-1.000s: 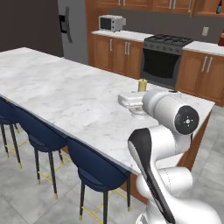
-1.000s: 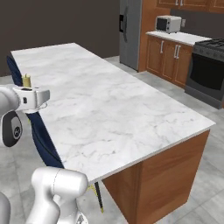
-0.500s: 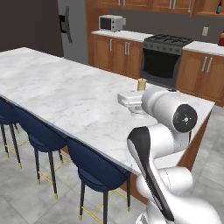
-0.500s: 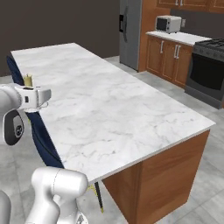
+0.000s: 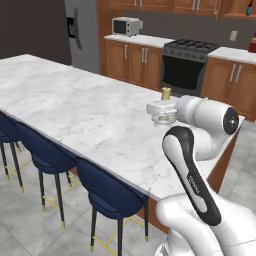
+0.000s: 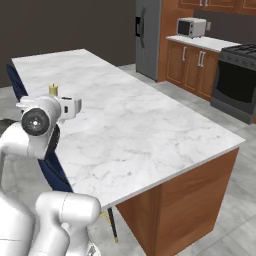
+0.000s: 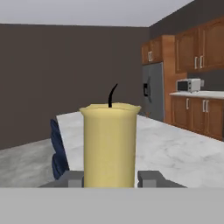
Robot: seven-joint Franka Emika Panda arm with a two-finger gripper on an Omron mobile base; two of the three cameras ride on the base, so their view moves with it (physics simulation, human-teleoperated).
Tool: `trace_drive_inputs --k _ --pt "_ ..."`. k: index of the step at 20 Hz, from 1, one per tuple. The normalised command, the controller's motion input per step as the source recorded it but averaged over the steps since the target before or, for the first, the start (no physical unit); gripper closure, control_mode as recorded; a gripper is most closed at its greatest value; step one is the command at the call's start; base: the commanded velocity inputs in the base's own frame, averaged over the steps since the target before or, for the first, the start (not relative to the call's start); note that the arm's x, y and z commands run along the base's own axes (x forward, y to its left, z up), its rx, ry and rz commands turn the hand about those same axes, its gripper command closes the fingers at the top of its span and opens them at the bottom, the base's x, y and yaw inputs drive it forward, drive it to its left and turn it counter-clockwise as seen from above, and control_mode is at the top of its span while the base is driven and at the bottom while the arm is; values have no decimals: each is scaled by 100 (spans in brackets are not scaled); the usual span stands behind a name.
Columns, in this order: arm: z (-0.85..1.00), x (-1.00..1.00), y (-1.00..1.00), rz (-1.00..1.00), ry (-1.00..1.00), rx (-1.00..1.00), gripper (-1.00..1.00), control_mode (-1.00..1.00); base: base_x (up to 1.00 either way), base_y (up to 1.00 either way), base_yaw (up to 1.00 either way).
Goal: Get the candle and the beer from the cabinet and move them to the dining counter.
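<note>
candle (image 7: 109, 144) | clamped upright in pincer (image 7: 110, 178) | over dining counter (image 5: 75, 110)

We see no readable text, label, brand, number or sign on anything here.
</note>
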Motion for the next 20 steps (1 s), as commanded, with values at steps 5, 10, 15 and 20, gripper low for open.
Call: trace_drive_inputs --k 5,10,15,20 --pt "-31 61 -42 44 -1 7 100 -100 0 0 0" --pt "-46 57 -36 45 -2 3 100 -100 0 0 0" --pt "-43 45 -25 47 -9 0 100 -100 0 0 0" --pt "-34 35 -1 44 -10 -1 100 -100 0 0 0"
